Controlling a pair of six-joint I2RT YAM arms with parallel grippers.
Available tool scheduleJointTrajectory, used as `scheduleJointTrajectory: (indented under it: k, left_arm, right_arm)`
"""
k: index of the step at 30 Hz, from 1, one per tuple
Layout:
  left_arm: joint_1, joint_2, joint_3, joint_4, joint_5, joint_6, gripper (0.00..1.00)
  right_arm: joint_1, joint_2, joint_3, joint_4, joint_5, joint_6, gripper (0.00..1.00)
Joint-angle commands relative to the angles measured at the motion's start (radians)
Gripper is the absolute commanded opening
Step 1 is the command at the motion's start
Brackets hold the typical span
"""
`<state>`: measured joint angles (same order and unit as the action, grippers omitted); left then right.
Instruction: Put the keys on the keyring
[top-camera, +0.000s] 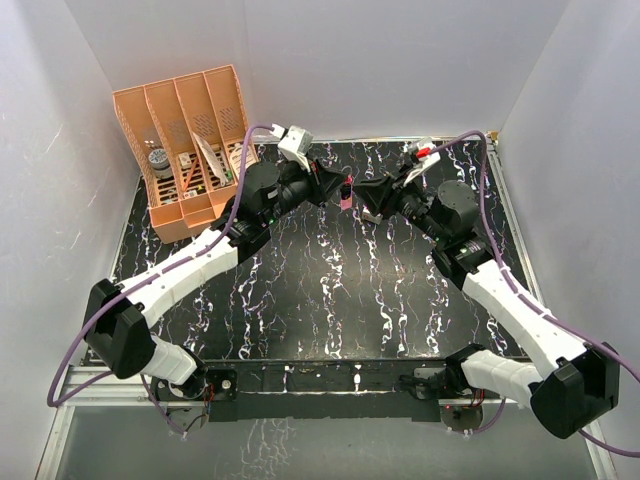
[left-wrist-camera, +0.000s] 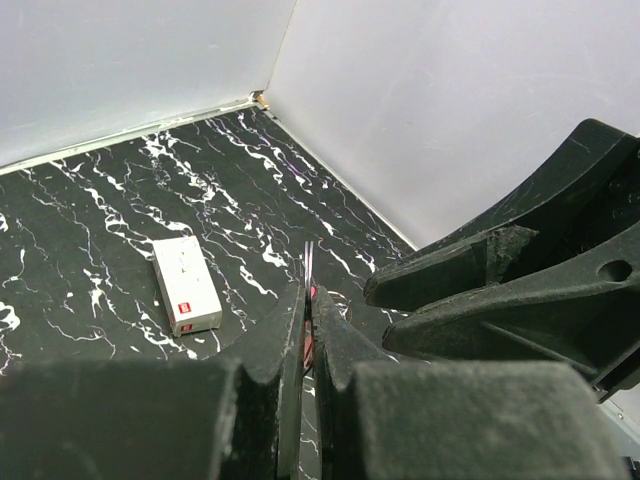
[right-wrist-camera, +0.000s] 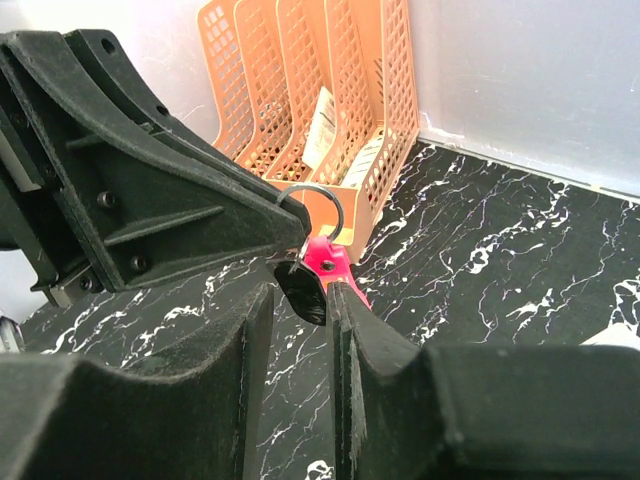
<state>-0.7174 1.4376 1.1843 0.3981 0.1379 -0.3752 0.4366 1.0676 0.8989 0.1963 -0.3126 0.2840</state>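
Note:
Both grippers meet above the middle of the far half of the table. My left gripper is shut on the keyring's round metal ring, seen edge-on as a thin line between its pads. The magenta-pink strap hangs below the ring. A small dark oval piece, apparently the key, sits at the ring beside the strap. My right gripper stands narrowly open around that piece. Its right finger touches the strap, and a sliver of gap shows on the left side.
A small white rectangular box lies flat on the black marbled table. An orange mesh file organizer with papers and small items stands at the back left corner. White walls enclose the table on three sides.

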Motion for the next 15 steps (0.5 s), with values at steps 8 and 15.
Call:
scheduleJointTrajectory:
  k: [8,15]
  left_arm:
    - [-0.004,0.010,0.051,-0.028,-0.013,-0.013,0.00]
    - [-0.005,0.017,0.060,-0.030,-0.005,-0.013,0.00]
  right_arm:
    - [0.000,0.037,0.069,0.057,-0.008,0.083,0.24]
    - [0.001,0.049,0.072,0.066,-0.015,0.097,0.22]
